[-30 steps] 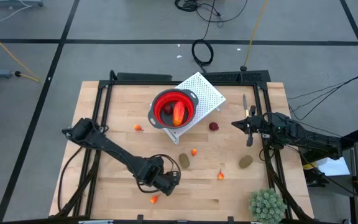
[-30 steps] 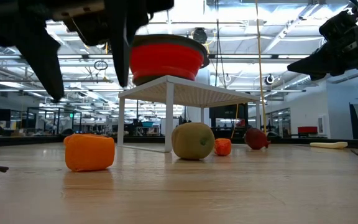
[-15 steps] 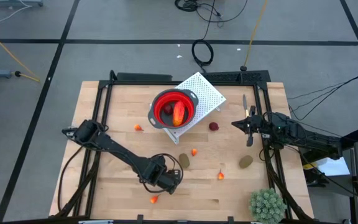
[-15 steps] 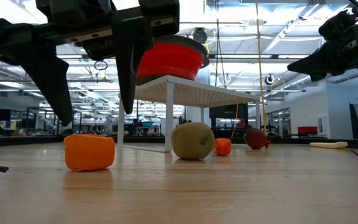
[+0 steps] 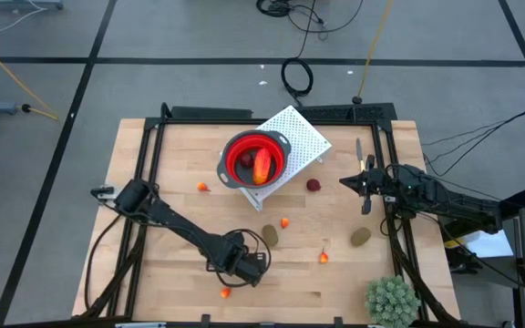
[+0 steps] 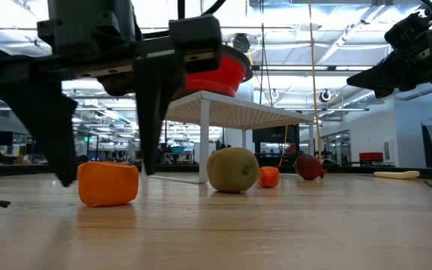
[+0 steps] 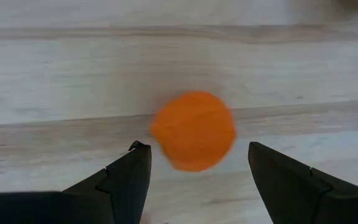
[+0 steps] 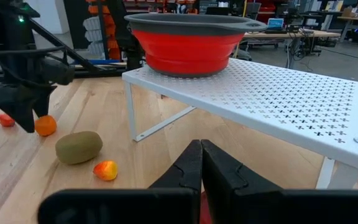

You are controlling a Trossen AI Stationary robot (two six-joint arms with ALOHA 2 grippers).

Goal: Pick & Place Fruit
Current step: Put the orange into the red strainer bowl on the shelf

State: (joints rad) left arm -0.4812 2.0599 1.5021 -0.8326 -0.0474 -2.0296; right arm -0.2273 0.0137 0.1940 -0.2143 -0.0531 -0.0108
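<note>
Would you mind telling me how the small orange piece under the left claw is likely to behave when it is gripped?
The orange piece looks rounded from above, so it may roll if nudged off-centre. In the low view it sits flat and blocky, which suggests it will probably stay put. The left claw is open with a finger on either side; a centred squeeze should hold it.

Two dark jointed arms, black wedge-shaped fingers (image 7: 127, 180)
</note>
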